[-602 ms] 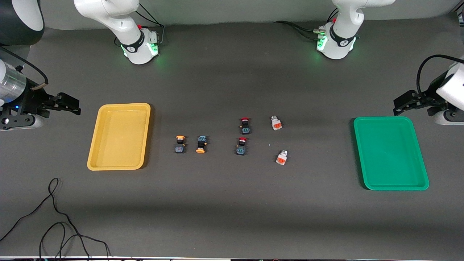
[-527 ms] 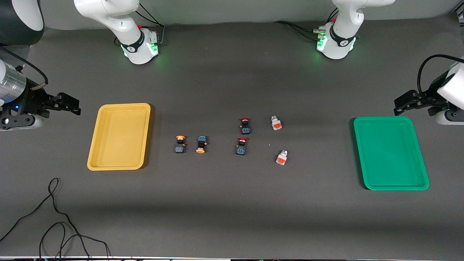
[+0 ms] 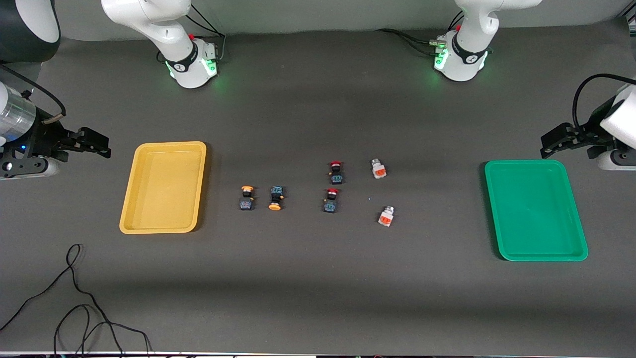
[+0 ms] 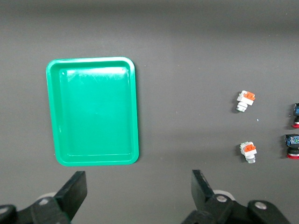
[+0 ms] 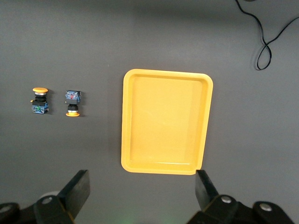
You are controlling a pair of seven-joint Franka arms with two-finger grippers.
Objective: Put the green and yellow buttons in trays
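Buttons have not moved in the last half second: the two yellow-capped buttons [image 3: 260,198] lie beside the yellow tray [image 3: 163,187], the two white buttons [image 3: 382,194] toward the green tray [image 3: 535,209], both trays empty, so sorting has yet to start. The right gripper [image 3: 92,141] still hangs wide open and empty outside the yellow tray, well apart from any button; the left gripper [image 3: 559,139] waits likewise by the green tray.
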